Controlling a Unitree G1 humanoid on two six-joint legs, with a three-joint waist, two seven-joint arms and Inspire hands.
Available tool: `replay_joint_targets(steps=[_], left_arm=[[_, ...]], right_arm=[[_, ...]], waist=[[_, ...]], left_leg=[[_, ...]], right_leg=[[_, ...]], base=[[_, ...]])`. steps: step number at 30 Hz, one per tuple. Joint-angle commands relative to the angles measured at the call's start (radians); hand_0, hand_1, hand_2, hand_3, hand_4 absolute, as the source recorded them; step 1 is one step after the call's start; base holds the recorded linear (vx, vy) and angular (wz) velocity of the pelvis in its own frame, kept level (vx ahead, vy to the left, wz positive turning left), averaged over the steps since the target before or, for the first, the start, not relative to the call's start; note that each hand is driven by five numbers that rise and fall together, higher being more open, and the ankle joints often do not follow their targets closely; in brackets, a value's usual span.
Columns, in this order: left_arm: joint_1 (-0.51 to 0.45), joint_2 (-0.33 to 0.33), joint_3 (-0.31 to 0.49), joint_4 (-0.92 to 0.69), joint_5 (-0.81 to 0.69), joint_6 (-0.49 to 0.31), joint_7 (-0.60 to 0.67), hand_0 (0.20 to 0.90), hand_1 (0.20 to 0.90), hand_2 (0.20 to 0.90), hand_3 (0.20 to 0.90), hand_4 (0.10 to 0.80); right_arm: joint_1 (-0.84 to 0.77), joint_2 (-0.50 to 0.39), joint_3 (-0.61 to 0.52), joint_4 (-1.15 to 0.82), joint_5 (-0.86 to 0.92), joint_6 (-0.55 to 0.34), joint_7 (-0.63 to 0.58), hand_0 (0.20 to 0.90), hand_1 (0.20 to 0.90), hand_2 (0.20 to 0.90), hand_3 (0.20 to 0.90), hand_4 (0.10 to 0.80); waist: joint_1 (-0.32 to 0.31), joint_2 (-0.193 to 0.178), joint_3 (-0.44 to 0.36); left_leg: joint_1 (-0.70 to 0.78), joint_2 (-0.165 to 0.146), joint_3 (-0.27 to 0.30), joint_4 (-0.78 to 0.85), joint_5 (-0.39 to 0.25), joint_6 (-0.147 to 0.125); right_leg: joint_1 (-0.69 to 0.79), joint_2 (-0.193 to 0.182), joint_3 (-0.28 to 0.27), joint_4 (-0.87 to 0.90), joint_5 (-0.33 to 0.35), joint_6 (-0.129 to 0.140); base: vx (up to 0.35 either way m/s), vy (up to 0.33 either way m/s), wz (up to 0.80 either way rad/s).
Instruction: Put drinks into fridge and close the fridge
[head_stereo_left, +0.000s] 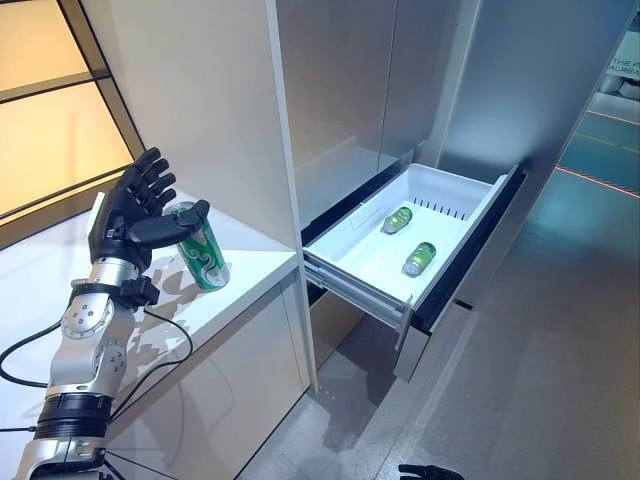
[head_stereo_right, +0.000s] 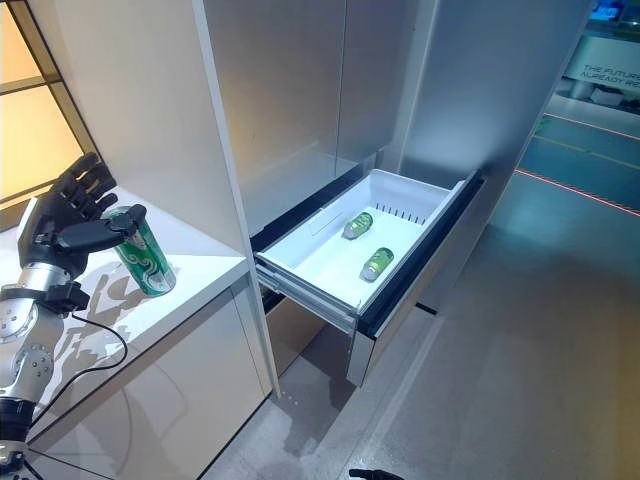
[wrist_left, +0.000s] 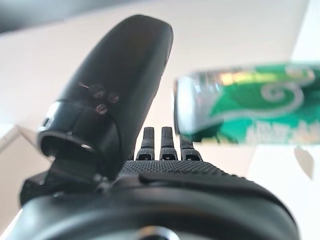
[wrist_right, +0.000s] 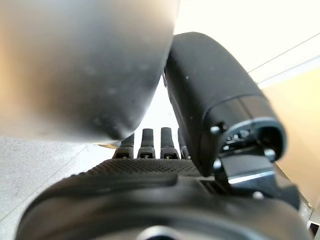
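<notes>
A green drink can (head_stereo_left: 203, 258) stands on the white counter (head_stereo_left: 250, 270), leaning a little toward my left hand (head_stereo_left: 135, 215). That hand is open beside it, fingers straight and spread upward, and its thumb (wrist_left: 115, 90) reaches across the can's top rim (wrist_left: 250, 107). To the right the fridge drawer (head_stereo_left: 350, 275) is pulled out. Two more green cans (head_stereo_left: 397, 220) (head_stereo_left: 420, 258) lie on their sides inside it. My right hand (head_stereo_left: 430, 471) hangs low near the floor, far from the drawer. Its wrist view shows straight fingers (wrist_right: 150, 142) holding nothing.
A tall white panel (head_stereo_left: 285, 150) rises between the counter and the fridge, just right of the can. The fridge's grey upper doors (head_stereo_left: 400, 80) are shut. Grey floor (head_stereo_left: 520, 380) spreads in front of the open drawer.
</notes>
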Motion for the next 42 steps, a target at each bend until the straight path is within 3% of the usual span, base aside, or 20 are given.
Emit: replay_joint_targets(steps=[1, 11, 22, 42], left_arm=[[-0.175, 0.033, 0.025, -0.107, -0.061, -0.053, -0.055, 0.9, 0.9, 0.9, 0.9, 0.8], [-0.173, 0.038, 0.032, -0.123, -0.07, -0.062, -0.054, 0.9, 0.9, 0.9, 0.9, 0.8], [-0.157, 0.056, 0.028, -0.085, 0.098, -0.057, 0.025, 0.9, 0.9, 0.9, 0.9, 0.8], [-0.137, 0.06, 0.032, -0.048, 0.114, -0.051, 0.058, 0.9, 0.9, 0.9, 0.9, 0.8]], right_arm=[[0.005, -0.045, 0.033, 0.053, -0.039, 0.001, 0.024, 0.9, 0.9, 0.9, 0.9, 0.8], [0.005, -0.044, 0.034, 0.056, -0.041, -0.001, 0.019, 0.9, 0.9, 0.9, 0.9, 0.8], [0.008, -0.043, 0.035, 0.052, -0.032, -0.003, 0.014, 0.9, 0.9, 0.9, 0.9, 0.8], [0.014, -0.048, 0.03, 0.042, -0.038, 0.002, 0.018, 0.9, 0.9, 0.9, 0.9, 0.8]], waist=[[0.009, 0.022, -0.01], [0.01, 0.025, -0.008], [0.009, 0.025, -0.004], [0.007, 0.021, -0.001]], left_leg=[[0.037, -0.012, 0.036, 0.008, -0.103, -0.004], [0.037, -0.013, 0.032, 0.009, -0.101, -0.003], [0.037, -0.015, 0.029, 0.011, -0.102, -0.001], [0.039, -0.015, 0.027, 0.011, -0.1, -0.002]], right_leg=[[-0.03, 0.025, -0.006, 0.06, -0.05, 0.033], [-0.029, 0.025, -0.006, 0.059, -0.049, 0.032], [-0.029, 0.026, -0.003, 0.06, -0.05, 0.031], [-0.028, 0.027, 0.001, 0.062, -0.048, 0.031]], base=[[0.0, 0.0, 0.0], [0.0, 0.0, 0.0], [0.0, 0.0, 0.0], [0.0, 0.0, 0.0]])
